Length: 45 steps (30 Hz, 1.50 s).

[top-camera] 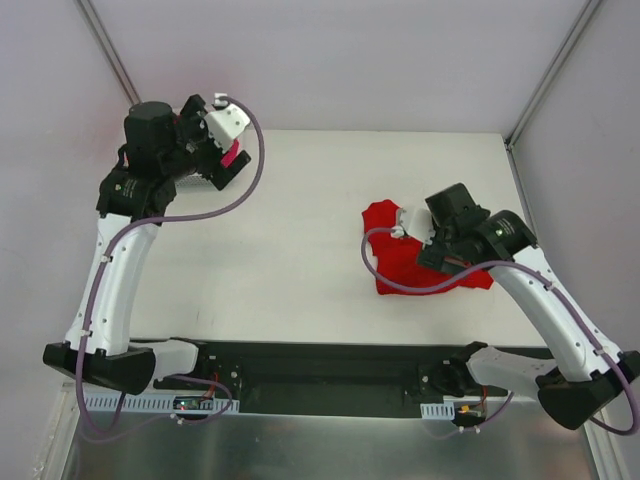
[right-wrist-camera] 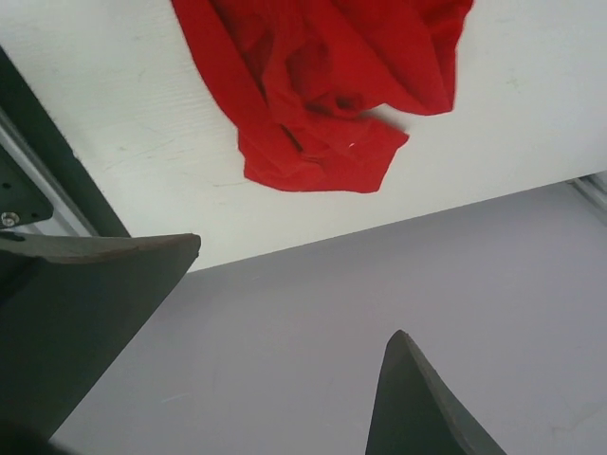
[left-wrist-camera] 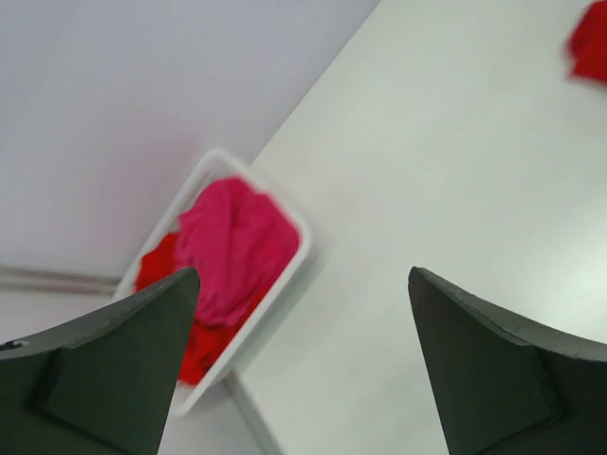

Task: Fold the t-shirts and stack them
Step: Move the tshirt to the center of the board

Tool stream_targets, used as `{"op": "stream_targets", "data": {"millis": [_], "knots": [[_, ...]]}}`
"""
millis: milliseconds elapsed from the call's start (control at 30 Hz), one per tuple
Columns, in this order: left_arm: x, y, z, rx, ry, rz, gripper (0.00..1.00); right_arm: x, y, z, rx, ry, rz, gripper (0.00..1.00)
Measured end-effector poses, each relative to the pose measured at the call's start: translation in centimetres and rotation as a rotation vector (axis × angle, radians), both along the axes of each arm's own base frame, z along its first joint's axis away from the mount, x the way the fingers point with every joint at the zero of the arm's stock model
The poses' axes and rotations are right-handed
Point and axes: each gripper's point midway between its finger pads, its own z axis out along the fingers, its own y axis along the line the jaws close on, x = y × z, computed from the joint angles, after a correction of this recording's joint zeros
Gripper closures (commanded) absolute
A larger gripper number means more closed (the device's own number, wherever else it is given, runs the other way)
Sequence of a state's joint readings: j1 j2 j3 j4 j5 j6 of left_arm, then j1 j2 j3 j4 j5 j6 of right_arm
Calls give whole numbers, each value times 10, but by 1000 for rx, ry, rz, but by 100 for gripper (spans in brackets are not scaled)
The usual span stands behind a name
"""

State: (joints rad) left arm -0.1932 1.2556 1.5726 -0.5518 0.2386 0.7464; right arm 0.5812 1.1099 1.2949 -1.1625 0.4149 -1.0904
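Red t-shirt [top-camera: 392, 268]: crumpled on the right side of the table [top-camera: 300, 240], partly hidden from above by the right gripper [right-wrist-camera: 296, 289], whose jaws are wide and empty. Pink t-shirt [left-wrist-camera: 232, 242]: heaped over red cloth [left-wrist-camera: 204, 346] in a white basket [left-wrist-camera: 270, 303] beside the table's edge. The basket's near end is cut off behind the left gripper [left-wrist-camera: 303, 284], also wide and holding nothing.

A white table [top-camera: 300, 270] filled the middle of the enclosure. Plain grey-lilac walls [top-camera: 360, 60] stood behind the table and on both its sides. A left strut [top-camera: 108, 50] and a right strut [top-camera: 555, 70], both metal, slanted down to the table's far corners. A black rail [top-camera: 330, 365] ran along the table's near edge, with a brushed metal sheet [top-camera: 320, 450] just nearer than it. The light was soft and even.
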Motion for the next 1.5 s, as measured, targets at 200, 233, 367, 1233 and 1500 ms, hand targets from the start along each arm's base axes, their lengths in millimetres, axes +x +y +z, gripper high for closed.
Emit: {"op": "stream_targets", "data": {"millis": [200,233,367,1233,1500], "knots": [[-17,-61,37,-258,166,-175,9,40,47,64,237,-103,-42,3],[-15,-65,33,-273,199,-182,9,47,59,81,309,-129,-42,2],[-16,-68,0,-278,326,-171,9,54,97,105,515,-128,-1,2],[-66,10,-112,-95,516,134,6,97,75,-85,525,416,-292,30],[-55,33,-112,-95,495,217,6,57,77,-136,416,564,-227,29]]}}
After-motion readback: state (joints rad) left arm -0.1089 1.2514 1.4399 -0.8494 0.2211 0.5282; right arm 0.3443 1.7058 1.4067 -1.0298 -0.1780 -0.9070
